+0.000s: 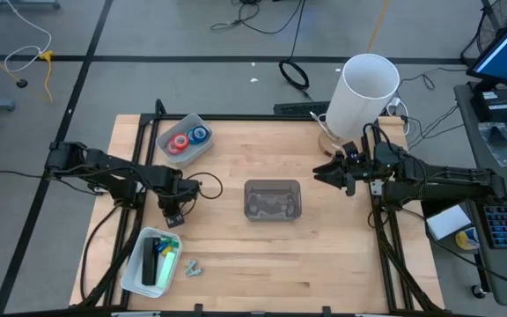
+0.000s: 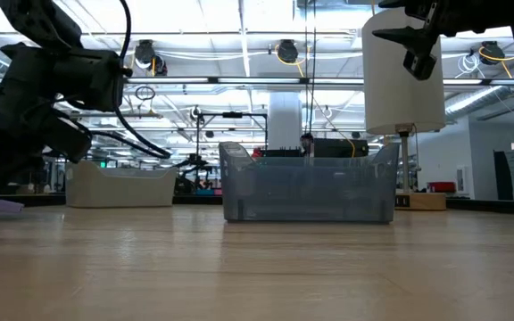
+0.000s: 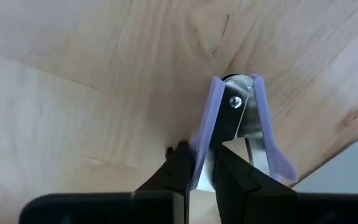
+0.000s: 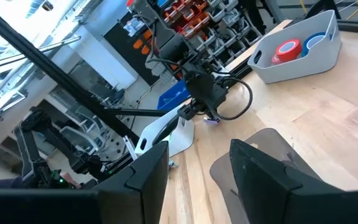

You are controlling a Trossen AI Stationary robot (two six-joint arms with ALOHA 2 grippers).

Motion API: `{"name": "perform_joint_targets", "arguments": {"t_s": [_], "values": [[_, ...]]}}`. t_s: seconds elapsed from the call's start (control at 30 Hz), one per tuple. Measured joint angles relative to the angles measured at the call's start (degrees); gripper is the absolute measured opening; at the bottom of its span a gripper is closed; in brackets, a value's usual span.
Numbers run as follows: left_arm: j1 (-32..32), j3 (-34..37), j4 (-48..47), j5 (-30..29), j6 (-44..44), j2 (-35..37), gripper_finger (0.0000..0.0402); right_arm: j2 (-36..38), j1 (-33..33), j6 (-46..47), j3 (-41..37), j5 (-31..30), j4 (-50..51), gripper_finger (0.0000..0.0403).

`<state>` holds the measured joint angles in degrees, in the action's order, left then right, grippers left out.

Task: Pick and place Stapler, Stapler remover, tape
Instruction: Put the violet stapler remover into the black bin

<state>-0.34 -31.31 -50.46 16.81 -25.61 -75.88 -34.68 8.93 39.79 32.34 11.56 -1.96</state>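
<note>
Left wrist view shows the left gripper (image 3: 202,163) pinching a lilac plastic staple remover with bright metal jaws and a rivet (image 3: 235,121), its dark fingers (image 3: 179,165) pressed onto one lilac wing just above the pale, grained wooden table (image 3: 73,93). By my reading, the step in hand is the pick of that remover; the next move calls for a lift clear of the wood and a carry toward the smoky translucent rectangular bin (image 1: 273,199) at mid-table, with care that the thin, slick wing does not twist out of the narrow hold. From above, the left gripper (image 1: 173,211) sits between that bin and a white oblong tray (image 1: 128,273) holding a black stapler (image 1: 150,261) and something green; a small pale grey-blue object lies just beside the tray. A light grey tub (image 1: 202,150) farther back holds red and blue ring-shaped tape rolls (image 1: 188,138). The right gripper (image 1: 334,173) hovers raised beside a tall white cylinder (image 1: 363,92), its fingers moderately spread and holding nothing.
</note>
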Motion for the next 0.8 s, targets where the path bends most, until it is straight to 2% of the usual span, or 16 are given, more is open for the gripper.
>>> {"name": "perform_joint_targets", "arguments": {"t_s": [0.23,0.4,0.67,0.8], "values": [[0.05,-1.1,0.62,0.43,-1.78,-0.13,0.0041,0.0,0.0,0.02,0.0,0.16,0.0,0.0167],[1.47,-4.74,-0.92,-0.45,-1.94,-0.13,0.0041,0.0,0.0,0.02,0.0,0.18,0.0,0.0167],[3.67,-20.03,-1.86,-9.32,-1.24,-0.13,0.0045,0.02,0.0,0.03,0.0,0.42,-0.02,0.0167],[3.42,-29.15,4.09,-13.53,0.84,-0.05,0.0042,0.02,-0.02,0.02,0.0,0.44,-0.01,0.0167]]}}
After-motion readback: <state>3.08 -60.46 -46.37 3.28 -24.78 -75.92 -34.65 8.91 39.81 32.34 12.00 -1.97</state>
